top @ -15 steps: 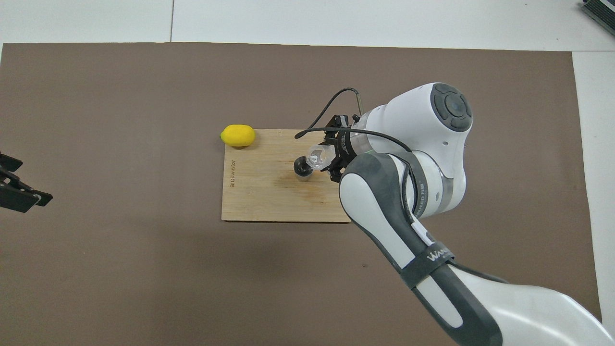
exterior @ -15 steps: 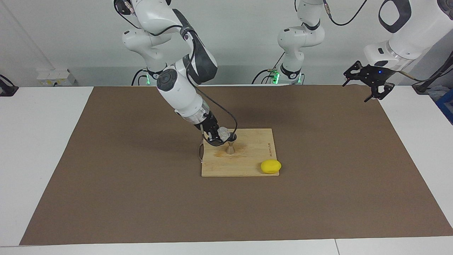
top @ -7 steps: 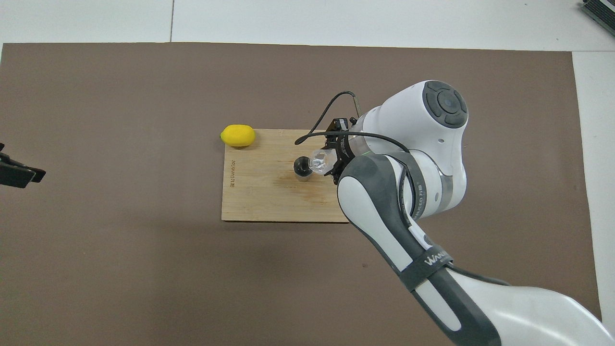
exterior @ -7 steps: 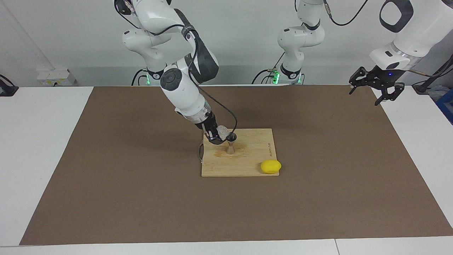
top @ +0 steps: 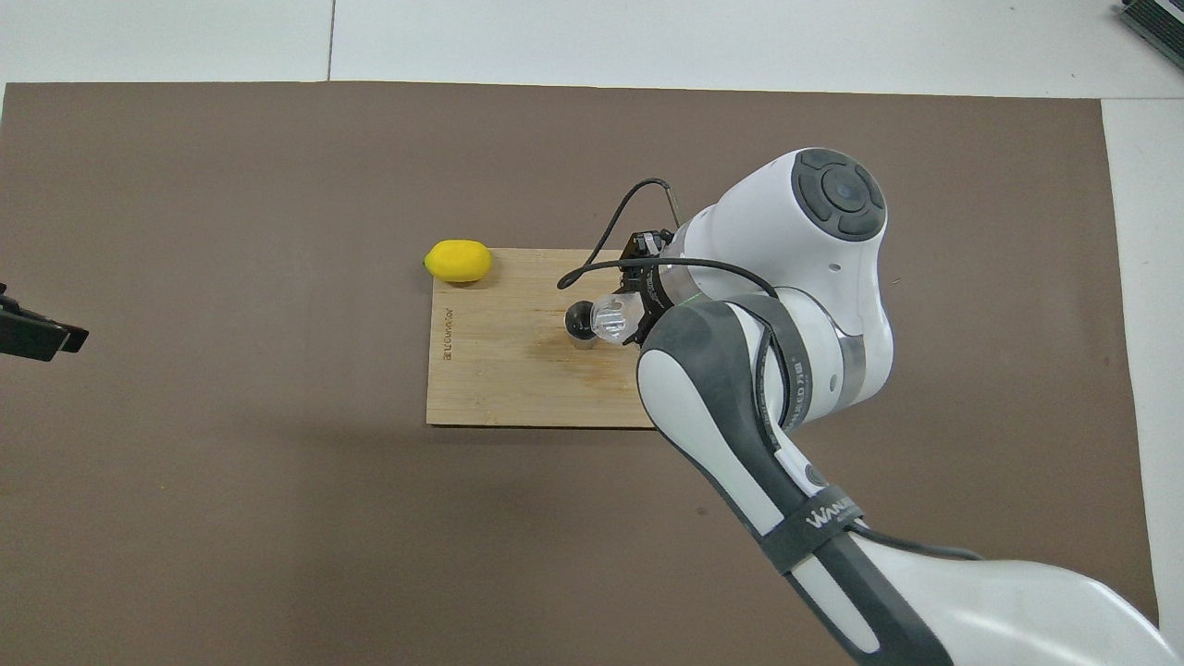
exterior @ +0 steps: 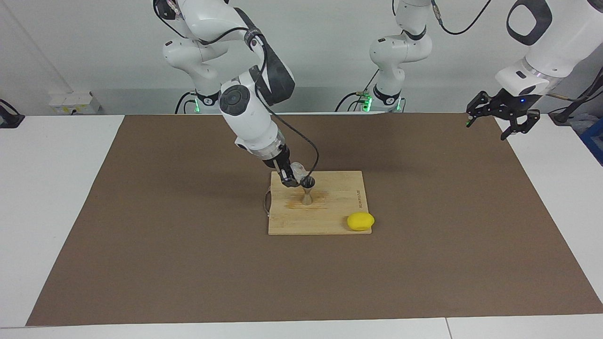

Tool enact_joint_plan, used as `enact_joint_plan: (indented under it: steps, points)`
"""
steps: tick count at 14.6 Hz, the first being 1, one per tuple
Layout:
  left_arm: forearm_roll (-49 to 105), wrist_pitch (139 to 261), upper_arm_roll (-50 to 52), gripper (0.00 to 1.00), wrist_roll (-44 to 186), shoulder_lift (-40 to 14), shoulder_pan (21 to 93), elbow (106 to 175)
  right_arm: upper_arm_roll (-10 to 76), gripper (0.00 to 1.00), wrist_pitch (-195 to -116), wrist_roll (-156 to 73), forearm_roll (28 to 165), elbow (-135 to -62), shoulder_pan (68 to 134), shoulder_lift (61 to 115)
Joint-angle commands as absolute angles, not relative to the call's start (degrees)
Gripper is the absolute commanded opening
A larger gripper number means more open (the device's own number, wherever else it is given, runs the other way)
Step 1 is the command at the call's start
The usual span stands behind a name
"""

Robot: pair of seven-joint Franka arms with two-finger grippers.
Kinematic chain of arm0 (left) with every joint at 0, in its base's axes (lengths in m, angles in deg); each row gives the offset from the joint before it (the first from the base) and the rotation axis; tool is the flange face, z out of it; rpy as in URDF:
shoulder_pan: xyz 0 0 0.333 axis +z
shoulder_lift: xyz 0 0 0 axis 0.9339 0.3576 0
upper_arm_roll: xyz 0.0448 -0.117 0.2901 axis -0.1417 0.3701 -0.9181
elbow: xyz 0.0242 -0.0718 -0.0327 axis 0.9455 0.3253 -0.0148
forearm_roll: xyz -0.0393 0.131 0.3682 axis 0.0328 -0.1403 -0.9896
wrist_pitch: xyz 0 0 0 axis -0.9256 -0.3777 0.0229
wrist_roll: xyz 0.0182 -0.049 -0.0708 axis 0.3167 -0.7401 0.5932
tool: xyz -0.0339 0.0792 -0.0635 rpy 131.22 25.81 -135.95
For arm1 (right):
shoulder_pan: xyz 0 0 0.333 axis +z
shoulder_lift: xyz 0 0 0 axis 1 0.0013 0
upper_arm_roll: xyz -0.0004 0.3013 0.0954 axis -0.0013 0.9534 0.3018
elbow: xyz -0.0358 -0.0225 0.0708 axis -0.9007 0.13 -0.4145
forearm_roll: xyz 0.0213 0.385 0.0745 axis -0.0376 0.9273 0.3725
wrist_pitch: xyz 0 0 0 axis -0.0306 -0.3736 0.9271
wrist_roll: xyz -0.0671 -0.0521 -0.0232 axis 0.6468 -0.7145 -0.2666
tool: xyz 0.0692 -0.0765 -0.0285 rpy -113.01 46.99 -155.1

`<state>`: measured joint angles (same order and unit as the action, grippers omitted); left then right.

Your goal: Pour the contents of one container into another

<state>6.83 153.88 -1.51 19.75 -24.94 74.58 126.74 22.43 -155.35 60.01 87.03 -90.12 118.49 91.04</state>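
Observation:
A silver hourglass jigger [exterior: 307, 192] [top: 580, 326] stands upright on a wooden cutting board [exterior: 332, 214] [top: 499, 375]. My right gripper [exterior: 289, 179] [top: 640, 305] is shut on the small clear glass cup [exterior: 297, 169] [top: 612, 314]. It holds the cup tilted, with the mouth right at the jigger's upper rim. My left gripper [exterior: 488, 128] [top: 37, 333] hangs open and empty, raised over the mat's corner at the left arm's end of the table, where that arm waits.
A yellow lemon [exterior: 360, 221] [top: 457, 261] lies at the board's corner farther from the robots, toward the left arm's end. The board rests on a brown mat [exterior: 141, 235] covering the white table. A cable loops from the right wrist over the board.
The right arm's wrist has swung more upright and shifted slightly toward the jigger, tipping the cup further over it. The left gripper has drawn back toward its end of the table.

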Motion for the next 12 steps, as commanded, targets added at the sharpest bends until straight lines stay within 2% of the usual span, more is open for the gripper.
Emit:
enact_joint_plan:
  steps: [1, 5, 9, 12]
  points:
    - [5.8, 154.2, -1.7, 1.0, 20.8, -26.2, 74.2, 128.2, 22.4, 0.0, -154.4, 63.5, 83.1, -88.1, 119.1, 92.0]
    - [4.0, 155.0, -1.7, 1.0, 21.4, -26.1, 74.5, 128.2, 22.5, 0.0, -154.4, 65.4, 82.0, -86.6, 119.2, 92.6]
    - [3.3, 154.9, -1.3, 1.0, 36.4, -26.7, 73.8, 129.5, 22.3, 0.0, -154.3, 67.9, 80.8, -86.4, 120.2, 93.0]
    - [3.3, 154.9, -1.7, 1.0, 38.8, -27.7, 74.4, 131.0, 22.3, 0.0, -154.3, 69.5, 79.7, -85.6, 120.4, 93.1]
